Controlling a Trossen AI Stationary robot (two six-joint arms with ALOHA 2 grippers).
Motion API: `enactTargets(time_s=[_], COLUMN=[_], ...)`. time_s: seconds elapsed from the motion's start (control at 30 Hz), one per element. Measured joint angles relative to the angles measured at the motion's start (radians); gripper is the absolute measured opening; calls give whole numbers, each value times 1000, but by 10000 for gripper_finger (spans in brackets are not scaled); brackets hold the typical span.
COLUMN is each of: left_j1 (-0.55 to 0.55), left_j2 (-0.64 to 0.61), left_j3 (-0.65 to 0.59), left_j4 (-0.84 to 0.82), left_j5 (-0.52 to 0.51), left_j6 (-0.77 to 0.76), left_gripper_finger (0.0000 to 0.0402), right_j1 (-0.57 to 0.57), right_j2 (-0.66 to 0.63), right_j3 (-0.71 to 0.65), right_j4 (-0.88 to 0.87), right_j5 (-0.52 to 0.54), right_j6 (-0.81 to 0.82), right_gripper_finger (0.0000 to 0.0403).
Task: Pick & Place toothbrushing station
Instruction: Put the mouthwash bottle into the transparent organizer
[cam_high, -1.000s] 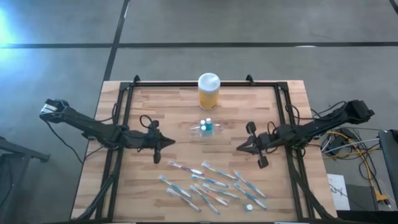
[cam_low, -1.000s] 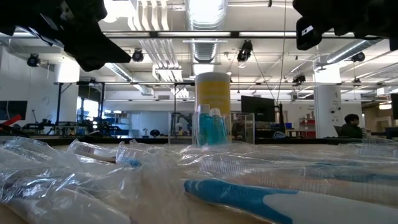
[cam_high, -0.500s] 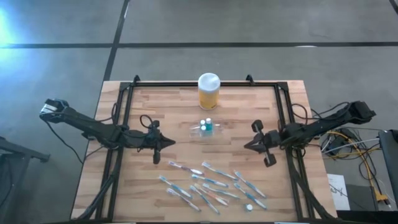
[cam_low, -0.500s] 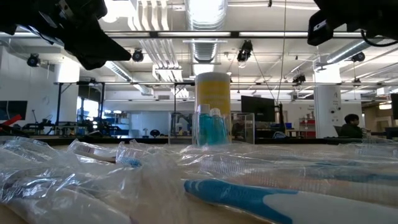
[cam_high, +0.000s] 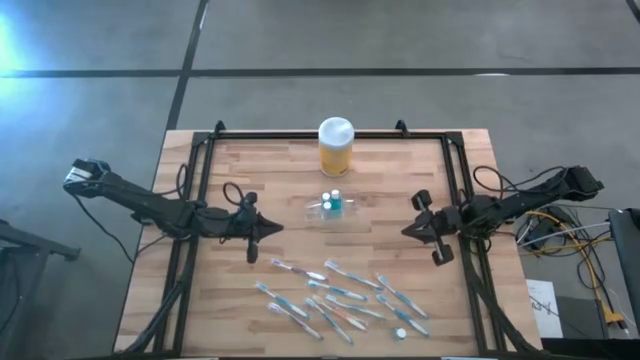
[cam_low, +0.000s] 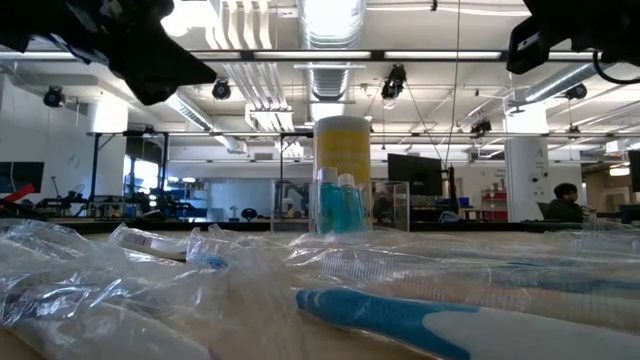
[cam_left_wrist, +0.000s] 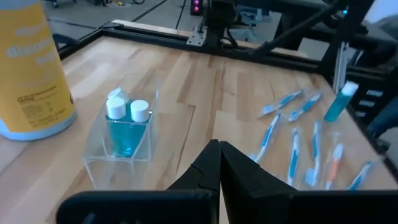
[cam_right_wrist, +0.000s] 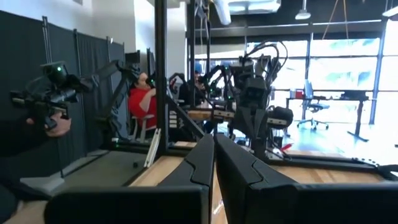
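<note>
the toothbrushing station (cam_high: 331, 205) is found pretty much in the middle of the bench (cam_high: 270, 170), a bit toward the far edge, with the tall yellow jar (cam_high: 335, 146) parked just behind it against that far edge. it's a small clear holder with three white-capped blue tubes (cam_left_wrist: 125, 124) standing in it, and it sits upright on the wood. the loose toothbrushes (cam_high: 340, 293) are scattered well apart from it, down toward the near edge and the near right corner, so nothing is crowded against the holder on either side. the left gripper (cam_high: 268, 229) is held over the bench left of centre, tips aimed at the right edge, and its fingers (cam_left_wrist: 211, 163) are pressed flat together with nothing between them. the right gripper (cam_high: 412, 229) is seen close to the right edge, tips aimed back at the left edge, fingers (cam_right_wrist: 205, 155) likewise closed up tight and empty. so the relation that matters: the holder lies between the two tools and slightly farther toward the far edge than either tip. by the overhead look the left one appears to be the nearer of the two, though not by a lot, and in the left wrist view the holder is seen ahead and off to one side rather than dead in line. whichever arm is used, the fingers would have to be opened first, and the approach would likely need to be angled toward the far edge. the long side of the holder seems to run roughly left edge to right edge, but that's hard to be sure of.
</note>
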Motion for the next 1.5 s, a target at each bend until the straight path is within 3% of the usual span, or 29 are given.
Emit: enactTargets(time_s=[0.27,0.4,0.57,0.8,0.93,1.13,1.5], left_j1=[0,0,0,-1,-1,-1,-1], left_j2=[24,71,113,137,147,150,149], left_j3=[102,148,172,165,163,163,161], left_j4=[-85,-118,-115,-116,-118,-116,-116], left_j5=[1,34,46,52,72,79,105], left_j6=[14,36,29,14,14,15,31], left_gripper_finger=[2,2,4,3,8,13,11], right_j1=[-1,-1,-1,59,150,322,531], right_j2=[-7,-7,0,74,172,395,829], right_j3=[5,44,162,476,647,851,1248], right_j4=[-1,-115,-441,-1034,-1263,-1410,-1784], right_j5=[0,0,2,76,154,156,103], right_j6=[-40,-41,27,206,302,453,733], right_gripper_finger=[13,13,13,13,13,23,162])
